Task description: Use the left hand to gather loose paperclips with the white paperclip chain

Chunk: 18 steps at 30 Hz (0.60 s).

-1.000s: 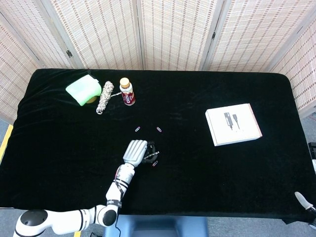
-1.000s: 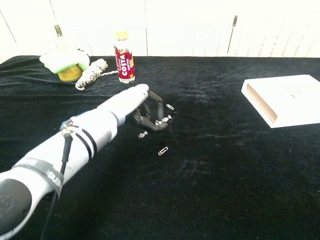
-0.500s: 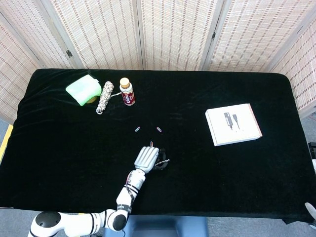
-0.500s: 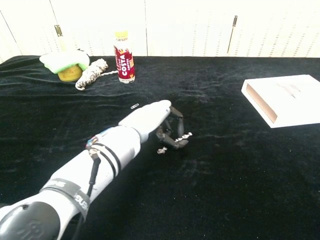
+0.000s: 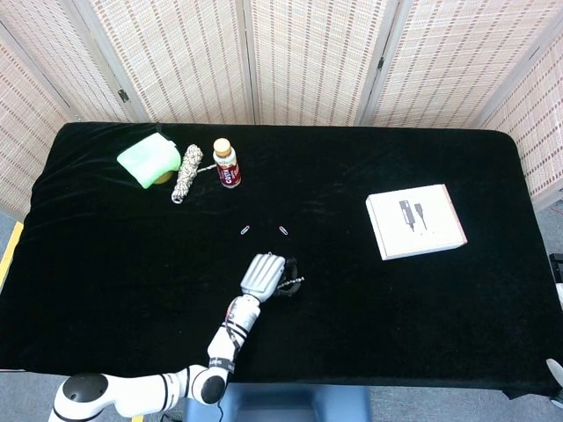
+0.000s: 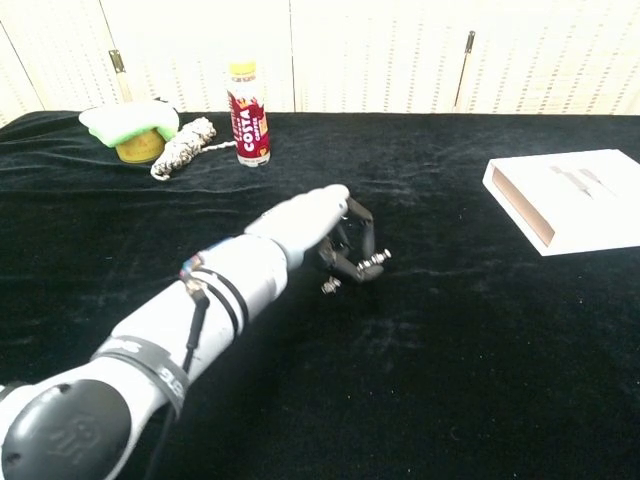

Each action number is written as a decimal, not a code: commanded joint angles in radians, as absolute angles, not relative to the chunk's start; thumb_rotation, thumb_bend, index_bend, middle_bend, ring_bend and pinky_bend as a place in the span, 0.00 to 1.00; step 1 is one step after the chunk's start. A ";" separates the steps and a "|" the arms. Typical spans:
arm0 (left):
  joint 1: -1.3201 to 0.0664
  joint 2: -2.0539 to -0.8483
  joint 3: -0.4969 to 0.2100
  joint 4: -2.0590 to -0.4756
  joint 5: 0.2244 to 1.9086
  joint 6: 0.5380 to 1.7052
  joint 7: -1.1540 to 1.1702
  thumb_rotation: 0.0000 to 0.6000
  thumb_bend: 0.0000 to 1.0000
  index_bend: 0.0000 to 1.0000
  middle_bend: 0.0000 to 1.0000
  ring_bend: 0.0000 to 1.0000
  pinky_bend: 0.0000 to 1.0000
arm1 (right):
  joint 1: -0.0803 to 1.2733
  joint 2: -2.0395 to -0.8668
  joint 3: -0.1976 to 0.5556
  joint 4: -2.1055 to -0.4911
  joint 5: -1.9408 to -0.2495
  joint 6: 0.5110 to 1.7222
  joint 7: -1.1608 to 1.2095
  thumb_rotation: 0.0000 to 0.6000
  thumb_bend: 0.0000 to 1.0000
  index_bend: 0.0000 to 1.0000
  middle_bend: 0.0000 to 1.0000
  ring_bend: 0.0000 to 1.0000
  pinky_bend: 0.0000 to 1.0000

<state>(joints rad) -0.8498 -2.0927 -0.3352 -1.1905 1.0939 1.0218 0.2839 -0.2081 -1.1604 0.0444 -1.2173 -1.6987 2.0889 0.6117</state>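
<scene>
Left hand [image 6: 335,235] moved right, now edging farther; fingers curled, apparently pinching small white paperclip chain [image 6: 368,262]; two loose pink paperclips [image 5: 245,230] ungathered.

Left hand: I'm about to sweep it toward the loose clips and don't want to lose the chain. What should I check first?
1. Left hand grips the paperclip chain: cannot tell; something small and pale shows at the fingertips in the chest view, the grip itself is hidden.
2. Loose paperclips in sight: ok, one paperclip and another paperclip lie beyond the hand on the black cloth.
3. Path to them free: ok, bare cloth between.
4. Bottle and rope bundle out of the sweep: ok, both stand farther back.
5. Right hand out of the way: ok, only its tip shows, at the far right edge of the head view.
</scene>
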 commanded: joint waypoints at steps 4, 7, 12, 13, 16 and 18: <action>-0.786 -1.973 -0.317 -1.310 1.114 1.108 0.359 1.00 0.56 0.85 1.00 1.00 1.00 | -0.197 -1.156 0.045 -1.230 -1.711 2.077 0.590 1.00 0.21 0.00 0.00 0.00 0.00; -0.734 -1.899 -0.295 -1.359 1.117 1.155 0.375 1.00 0.56 0.85 1.00 1.00 1.00 | -0.188 -1.153 0.045 -1.242 -1.721 2.067 0.569 1.00 0.21 0.00 0.00 0.00 0.00; -0.676 -1.820 -0.284 -1.387 1.093 1.181 0.366 1.00 0.56 0.85 1.00 1.00 1.00 | -0.167 -1.148 0.042 -1.270 -1.744 2.042 0.520 1.00 0.21 0.00 0.00 0.00 0.00; -0.670 -1.810 -0.283 -1.388 1.089 1.181 0.366 1.00 0.56 0.85 1.00 1.00 1.00 | -0.163 -1.146 0.041 -1.276 -1.747 2.035 0.512 1.00 0.21 0.00 0.00 0.00 0.00; -0.658 -1.784 -0.276 -1.393 1.092 1.183 0.356 1.00 0.56 0.85 1.00 1.00 1.00 | -0.148 -1.138 0.040 -1.297 -1.755 2.012 0.487 1.00 0.21 0.00 0.00 0.00 0.00; -0.651 -1.769 -0.270 -1.395 1.099 1.185 0.356 1.00 0.56 0.85 1.00 1.00 1.00 | -0.139 -1.133 0.039 -1.307 -1.759 1.997 0.475 1.00 0.21 0.00 0.00 0.00 0.00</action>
<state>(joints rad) -0.6550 -1.7738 -0.2737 -1.3928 1.0961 1.1831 0.3572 -0.1445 -1.1373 0.0396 -1.3010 -1.7554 2.0039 0.4811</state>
